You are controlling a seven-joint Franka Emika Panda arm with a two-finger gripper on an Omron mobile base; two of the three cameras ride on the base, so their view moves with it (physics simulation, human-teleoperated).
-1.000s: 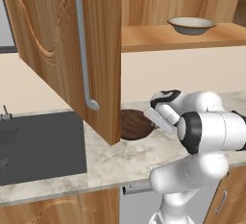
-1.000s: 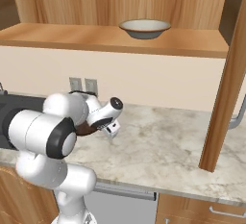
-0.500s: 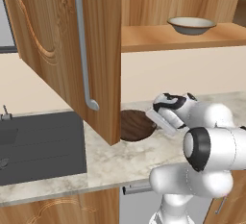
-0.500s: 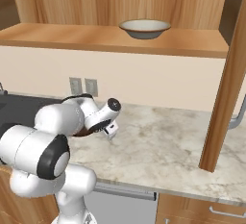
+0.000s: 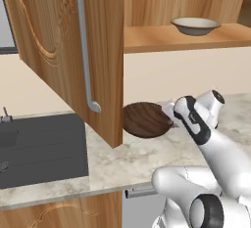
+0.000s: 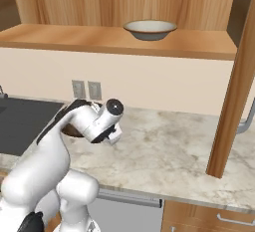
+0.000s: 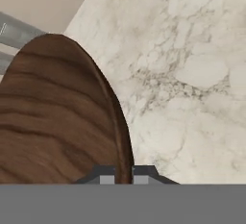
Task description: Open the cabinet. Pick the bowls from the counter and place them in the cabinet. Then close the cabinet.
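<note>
The dark brown wooden bowl (image 5: 146,119) hangs tilted just above the counter (image 5: 137,159), below the open left cabinet door (image 5: 63,41). My gripper (image 5: 169,115) is shut on its right rim. In the hand view the fingertips (image 7: 124,177) pinch the bowl's (image 7: 53,122) thin edge over the marbled counter (image 7: 192,74). The grey bowl (image 5: 195,25) stands on the cabinet shelf (image 6: 99,39), and the right base view shows it (image 6: 149,29) too. A sliver of the dark bowl (image 6: 69,129) peeks out behind my hand.
The left door's grey bar handle (image 5: 86,46) juts out over the counter's front. The right door (image 6: 234,101) stands open at the right. A dark sink (image 5: 39,148) lies to the left. Two wall outlets (image 6: 85,90) sit behind my hand.
The arm's elbow has swung down and to the right while the hand stays at the bowl. The dark bowl has lifted slightly and tipped. The grey bowl has not moved.
</note>
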